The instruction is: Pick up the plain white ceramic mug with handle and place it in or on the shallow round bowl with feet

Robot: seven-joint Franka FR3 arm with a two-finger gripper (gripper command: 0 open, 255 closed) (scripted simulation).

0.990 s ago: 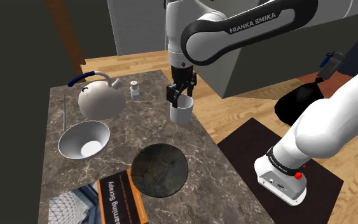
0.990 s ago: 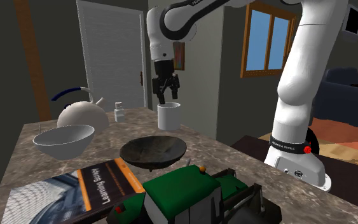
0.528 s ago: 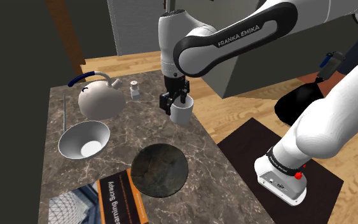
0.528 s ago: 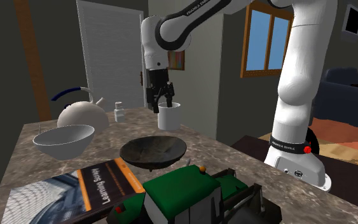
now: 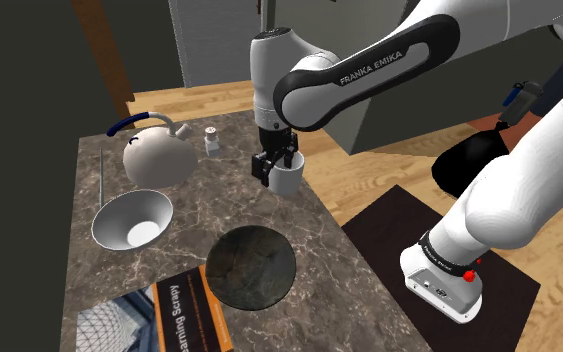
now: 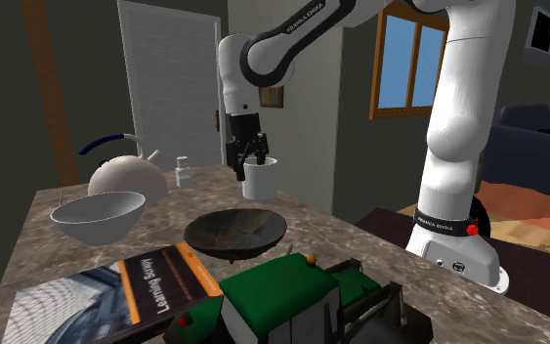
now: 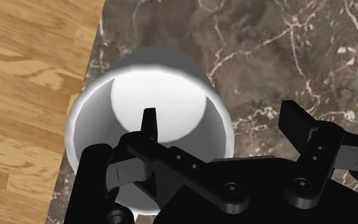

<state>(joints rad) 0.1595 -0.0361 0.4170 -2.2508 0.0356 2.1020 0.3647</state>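
Observation:
The white mug [image 5: 286,181] [image 6: 260,181] [image 7: 171,95] stands upright on the marble table, close to the edge by the wood floor; its handle is hidden. My gripper [image 5: 274,165] [image 6: 249,166] [image 7: 222,124] is open and down at the rim. One finger [image 7: 149,124] hangs inside the mug and the other [image 7: 295,118] outside it, with the mug's wall between them and neither touching. The dark shallow round bowl with feet [image 5: 254,265] [image 6: 235,233] sits nearer the stand than the mug, with nothing in it.
A white kettle with a blue handle [image 5: 157,155] [image 6: 126,179], a small shaker [image 5: 211,140] [image 6: 182,172] and a white bowl [image 5: 132,220] [image 6: 97,215] lie toward the shoulder view's left. A book [image 5: 184,310] and a green toy tractor [image 6: 292,293] sit past the dark bowl.
My gripper has come down and shifted a little toward the shoulder view's left, so one finger now dips inside the mug. The mug has not moved.

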